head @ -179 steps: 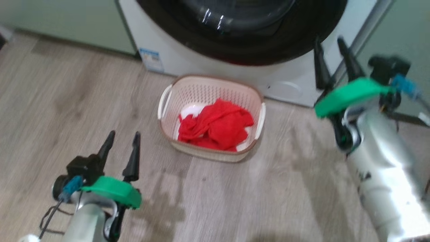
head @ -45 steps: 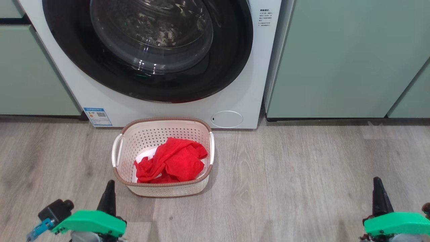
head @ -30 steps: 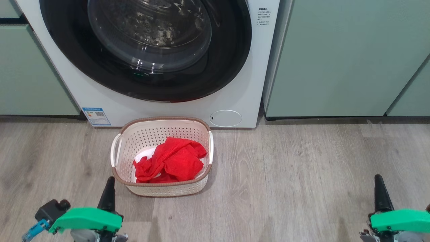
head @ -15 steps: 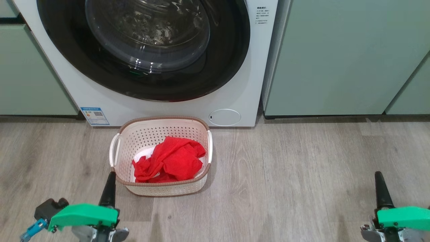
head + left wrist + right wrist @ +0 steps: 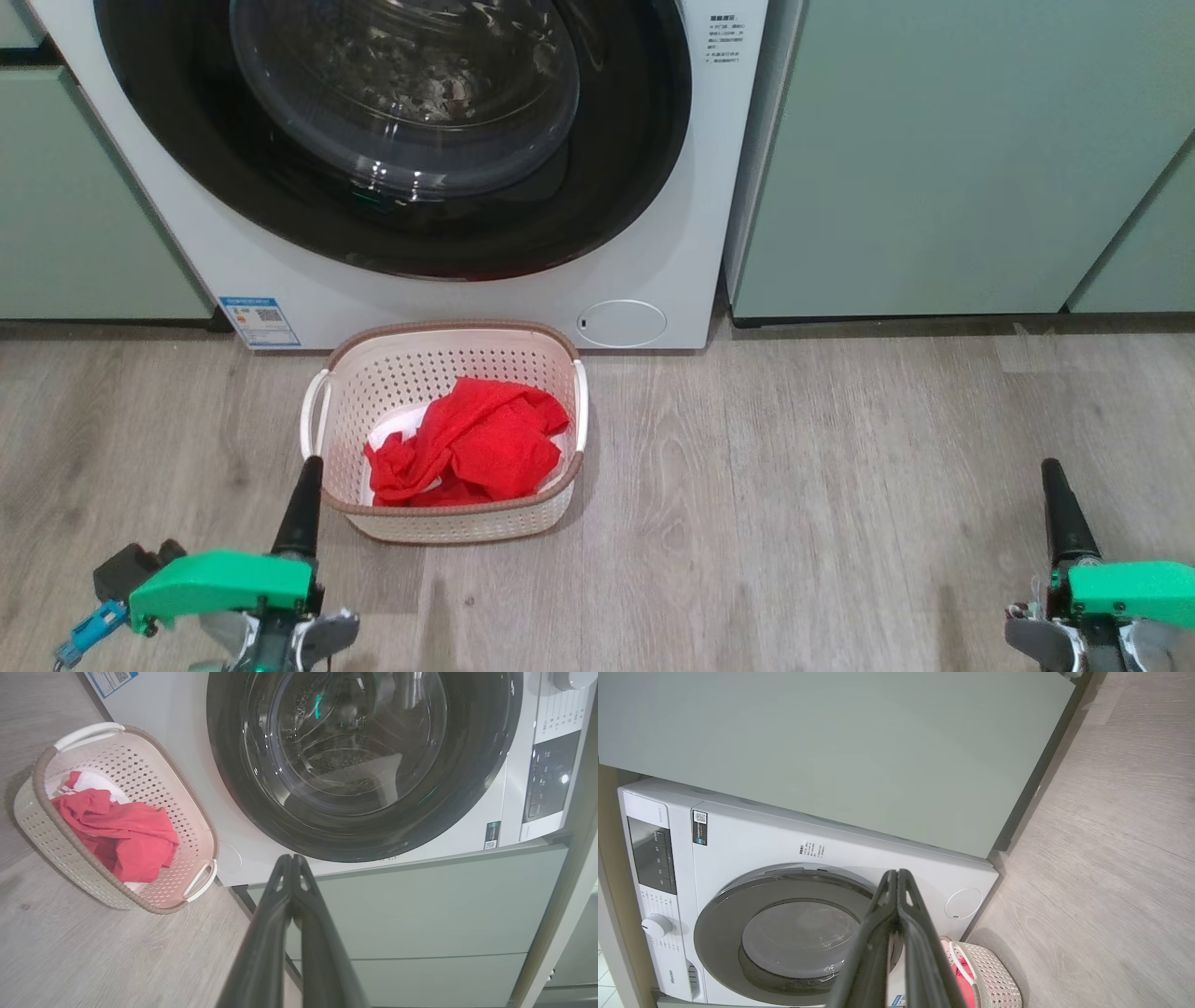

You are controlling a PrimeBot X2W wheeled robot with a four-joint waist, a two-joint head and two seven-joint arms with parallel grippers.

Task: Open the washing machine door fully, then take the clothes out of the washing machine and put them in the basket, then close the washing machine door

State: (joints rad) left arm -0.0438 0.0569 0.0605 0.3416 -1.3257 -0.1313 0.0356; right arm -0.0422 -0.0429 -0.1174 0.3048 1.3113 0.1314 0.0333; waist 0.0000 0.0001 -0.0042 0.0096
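The white washing machine (image 5: 653, 271) stands straight ahead, and its black-framed door (image 5: 616, 168) lies shut against its front. On the floor just before it sits the cream basket (image 5: 448, 334), holding the red clothes (image 5: 476, 448) in a crumpled heap. My left gripper (image 5: 303, 485) is shut and empty, its tip beside the basket's near left corner. Low at the right, my right gripper (image 5: 1055, 495) is shut and empty over bare floor. The left wrist view has its shut fingers (image 5: 290, 863) pointing at the door (image 5: 476, 765), with the basket (image 5: 42, 760) to the left. In the right wrist view, shut fingers (image 5: 896, 877) point at the machine (image 5: 752, 835).
Pale green cabinets (image 5: 934, 159) flank the machine on the right and on the left (image 5: 75, 205). A small round white cover (image 5: 621, 323) and a blue label (image 5: 259, 321) sit low on the machine's front. Wood-look floor (image 5: 822, 485) stretches to the right of the basket.
Since the earliest frame the right arm has come down from beside the door, and the camera has shifted. Over the last second both fingertips have crept up the view.
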